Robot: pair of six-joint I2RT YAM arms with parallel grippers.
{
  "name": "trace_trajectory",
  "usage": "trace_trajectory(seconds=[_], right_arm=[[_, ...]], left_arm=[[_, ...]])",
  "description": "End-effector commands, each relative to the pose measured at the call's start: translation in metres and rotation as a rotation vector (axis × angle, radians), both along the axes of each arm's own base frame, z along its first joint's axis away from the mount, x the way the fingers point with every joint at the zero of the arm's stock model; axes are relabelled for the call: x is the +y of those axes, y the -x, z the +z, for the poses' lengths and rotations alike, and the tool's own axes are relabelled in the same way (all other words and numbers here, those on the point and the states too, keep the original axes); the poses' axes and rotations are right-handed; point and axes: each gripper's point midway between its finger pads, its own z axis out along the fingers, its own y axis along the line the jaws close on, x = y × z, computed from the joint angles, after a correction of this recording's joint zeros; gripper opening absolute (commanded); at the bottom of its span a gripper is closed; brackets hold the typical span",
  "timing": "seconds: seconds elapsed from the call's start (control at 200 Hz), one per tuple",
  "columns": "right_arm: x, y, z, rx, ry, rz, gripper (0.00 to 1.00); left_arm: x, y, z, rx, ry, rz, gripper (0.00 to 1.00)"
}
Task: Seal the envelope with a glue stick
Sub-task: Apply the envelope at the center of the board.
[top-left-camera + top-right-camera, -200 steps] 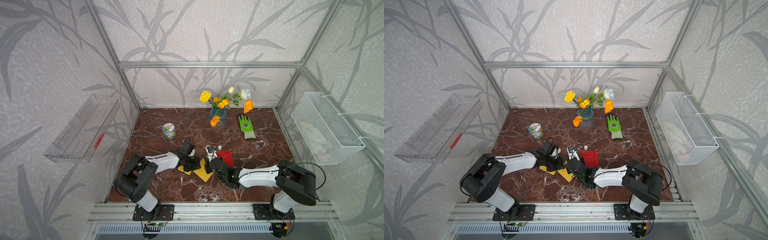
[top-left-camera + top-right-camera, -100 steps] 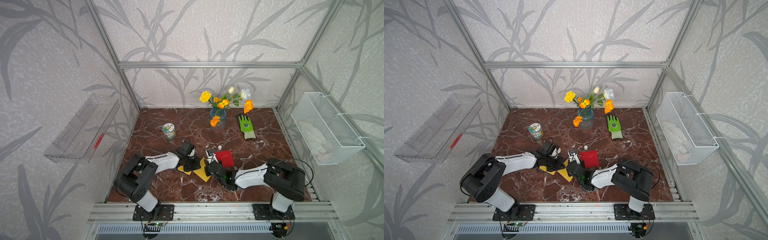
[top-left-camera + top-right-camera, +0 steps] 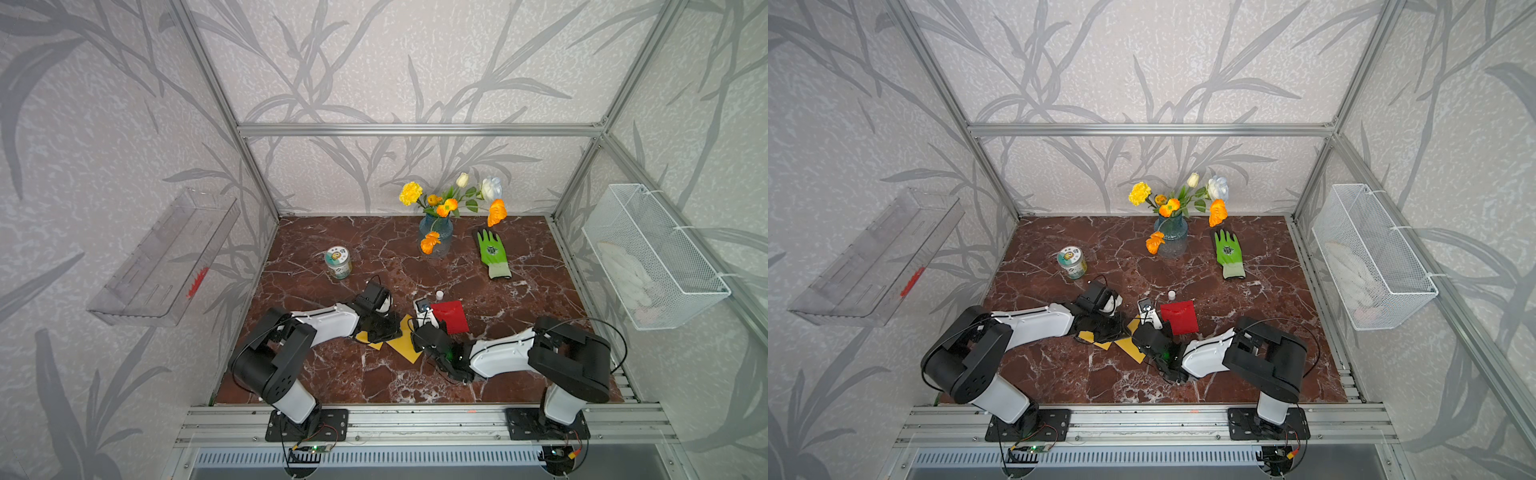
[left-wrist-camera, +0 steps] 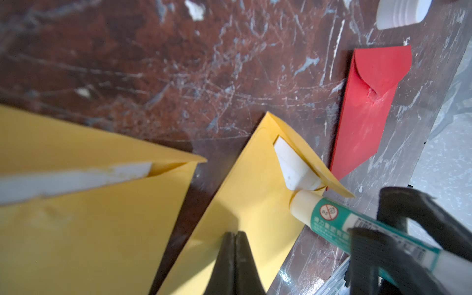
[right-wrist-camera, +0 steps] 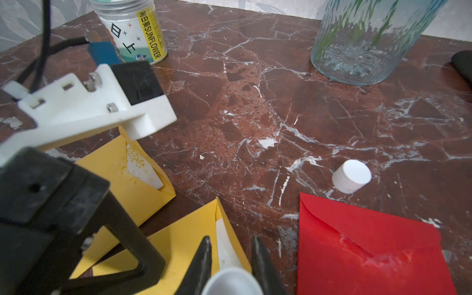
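Near centre blocked: left arm [image 3: 328,322] and right arm [image 3: 498,353] meet low over two yellow envelopes [image 3: 405,347], with the glue stick [image 4: 332,217] slanting between them. Red envelope [image 3: 451,318] and loose white cap [image 3: 439,295] lie just beyond.

Far side: jar [image 3: 338,262] left, vase [image 3: 435,235] centre, green glove [image 3: 492,253] right.

Bare table [image 3: 552,299] along the right edge, between jar and vase, and on the near strip between the arm bases.

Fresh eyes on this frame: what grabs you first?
The bright flowers in the vase at the back of the dark marble table and the green glove lying beside it stand out at once. Near the front, the right end effector is shut on the uncapped glue stick, its tip under the lifted flap of a yellow envelope, with a red envelope flat beside it.
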Motion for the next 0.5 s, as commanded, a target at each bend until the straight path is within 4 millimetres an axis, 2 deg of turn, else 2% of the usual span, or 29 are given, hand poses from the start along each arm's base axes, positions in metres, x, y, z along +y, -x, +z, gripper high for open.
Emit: trace_trajectory(seconds=[0.0,0.175,0.285,0.39,0.495], right_arm=[[-0.016,0.005,-0.007,0.011,0.094,0.001,0.00],[0.001,0.009,0.037,-0.008,-0.040,0.065,0.00],[0.004,0.012,0.065,-0.024,-0.108,0.088,0.00],[-0.007,0.010,0.082,-0.029,-0.150,0.065,0.00],[-0.029,0.005,0.089,-0.011,-0.200,0.006,0.00]], left_arm=[[0.037,0.030,-0.043,0.133,-0.193,0.025,0.02],[0.037,0.029,-0.041,0.129,-0.194,0.026,0.02],[0.037,0.028,-0.040,0.127,-0.195,0.026,0.02],[0.036,0.028,-0.037,0.125,-0.189,0.027,0.03],[0.030,0.023,-0.027,0.111,-0.162,0.026,0.06]])
